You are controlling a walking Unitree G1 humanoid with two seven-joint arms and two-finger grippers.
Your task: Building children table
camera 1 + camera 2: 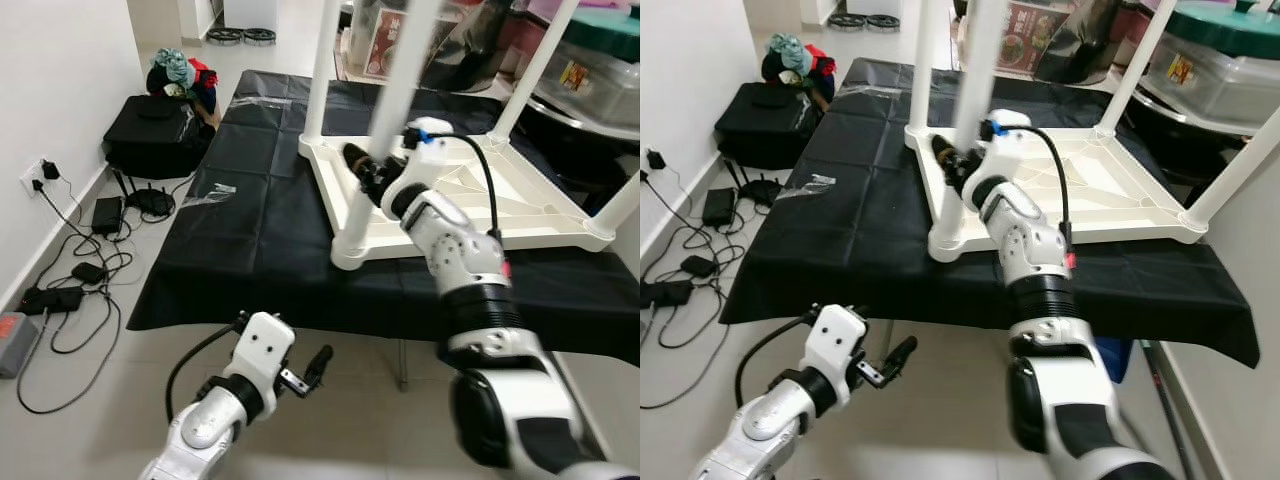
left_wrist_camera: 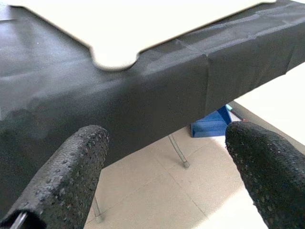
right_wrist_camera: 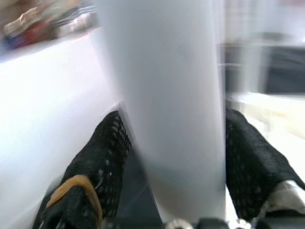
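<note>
- Lowest in the head views, the left tool point(image 1: 322, 362) is held over the tiled floor point(image 1: 120, 400), in front of the counter's near edge; its two black fingers point(image 2: 71, 176) are spread wide apart and nothing is held between them.
- Beyond it, a counter point(image 1: 250, 250) draped in black cloth is seen, with thin metal legs showing under the hanging cloth.
- On the cloth, a white plastic children's table point(image 1: 520, 215) is laid upside down, its ribbed underside facing up and its rounded near corner close to the counter's front edge.
- White round legs point(image 1: 335, 60) are stood upright at the corners of the upturned table; the near-corner leg point(image 1: 975, 90) rises from a round socket.
- The right tool point(image 1: 362, 168) is reached across to that near-corner leg, low on its shaft; in the right wrist view its fingers point(image 3: 97, 162) are set on either side of the white tube and closed against it.
- A blue box point(image 2: 212, 125) is seen on the floor beneath the counter.
- Along the wall to the left, chargers and black cables point(image 1: 85, 270) are scattered, with a black bag point(image 1: 150, 130) further back.
</note>
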